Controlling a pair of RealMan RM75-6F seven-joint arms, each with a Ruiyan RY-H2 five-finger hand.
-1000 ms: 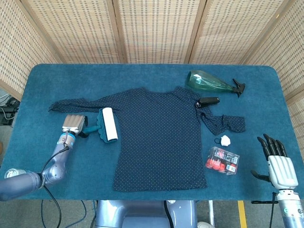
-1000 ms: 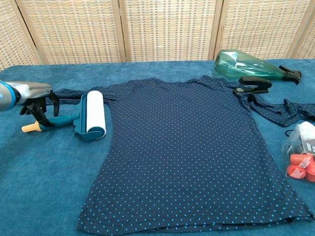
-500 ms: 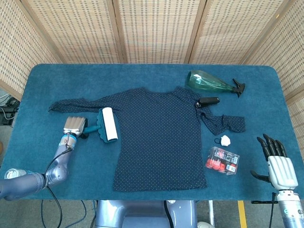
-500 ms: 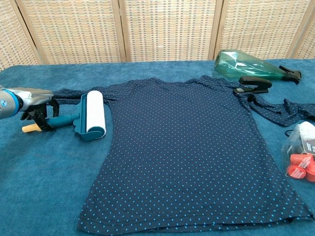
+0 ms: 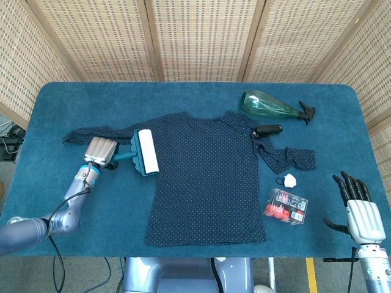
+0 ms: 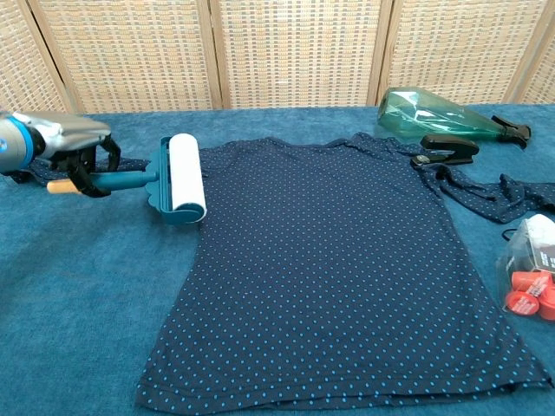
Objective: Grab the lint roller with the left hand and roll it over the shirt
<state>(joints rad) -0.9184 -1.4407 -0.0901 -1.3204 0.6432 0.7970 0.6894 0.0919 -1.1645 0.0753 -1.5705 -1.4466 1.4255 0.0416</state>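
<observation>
Since the earlier frames the left hand (image 5: 99, 151) has carried the lint roller (image 5: 145, 152) up and toward the frame's centre, so its white drum now overlaps the left edge of the shirt (image 5: 204, 177) at centre frame. The hand grips the teal handle, which runs left to right; the drum's long axis runs roughly top to bottom. At lower right, the right hand (image 5: 359, 210) holds nothing, fingers apart.

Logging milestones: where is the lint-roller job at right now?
Grab looks done: left hand grips the lint roller by its handle. In hand: roller head sits at the shirt left edge. Left: rolling over the shirt body. Right hand idle, open.
</observation>
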